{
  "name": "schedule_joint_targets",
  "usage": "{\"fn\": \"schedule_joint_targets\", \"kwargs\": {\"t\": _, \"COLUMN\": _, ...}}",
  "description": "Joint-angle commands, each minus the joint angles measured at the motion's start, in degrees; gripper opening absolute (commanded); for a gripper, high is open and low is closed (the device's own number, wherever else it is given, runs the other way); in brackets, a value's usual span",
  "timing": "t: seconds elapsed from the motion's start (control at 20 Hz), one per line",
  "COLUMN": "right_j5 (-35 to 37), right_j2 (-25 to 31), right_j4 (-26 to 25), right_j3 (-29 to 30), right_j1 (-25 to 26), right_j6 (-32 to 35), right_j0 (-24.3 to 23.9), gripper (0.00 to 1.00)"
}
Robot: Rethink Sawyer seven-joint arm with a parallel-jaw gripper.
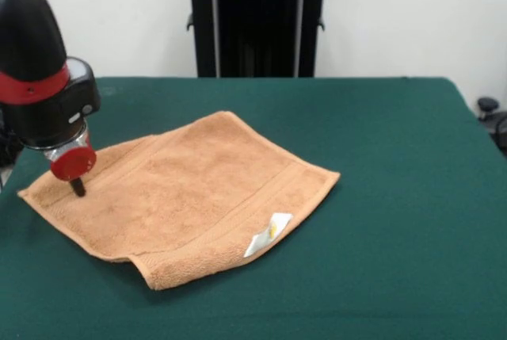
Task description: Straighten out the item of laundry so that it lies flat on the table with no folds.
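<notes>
In the front view, the towel (186,193) lies left of centre on the green table (396,197), mostly spread, with its lower corner doubled under near the white label (268,234). The gripper (77,185) comes down at the left of the frame, its tip on the towel's left corner; I cannot tell how its fingers stand. The towel looks soft, light and limp, so it is best taken by the folded lower corner.

A single camera looks slightly downward across the green table (396,197), fairly near, facing the white wall (412,15) along the frame's top.
</notes>
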Motion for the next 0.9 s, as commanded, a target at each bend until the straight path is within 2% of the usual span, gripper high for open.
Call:
{"fn": "schedule_joint_targets", "kwargs": {"t": 0.05, "right_j5": -7.21, "right_j2": 0.76, "right_j4": -5.8, "right_j3": 8.4, "right_j1": -1.87, "right_j6": -9.17, "right_j0": 3.59, "gripper": 0.0}}
{"fn": "schedule_joint_targets", "kwargs": {"t": 0.55, "right_j5": -3.61, "right_j2": 0.17, "right_j4": -3.5, "right_j3": 10.91, "right_j1": -6.67, "right_j6": -5.11, "right_j0": 5.13, "gripper": 0.0}}
{"fn": "schedule_joint_targets", "kwargs": {"t": 0.9, "right_j5": -4.54, "right_j2": -0.09, "right_j4": -2.25, "right_j3": 12.6, "right_j1": -7.07, "right_j6": -1.63, "right_j0": 6.98, "gripper": 0.0}}
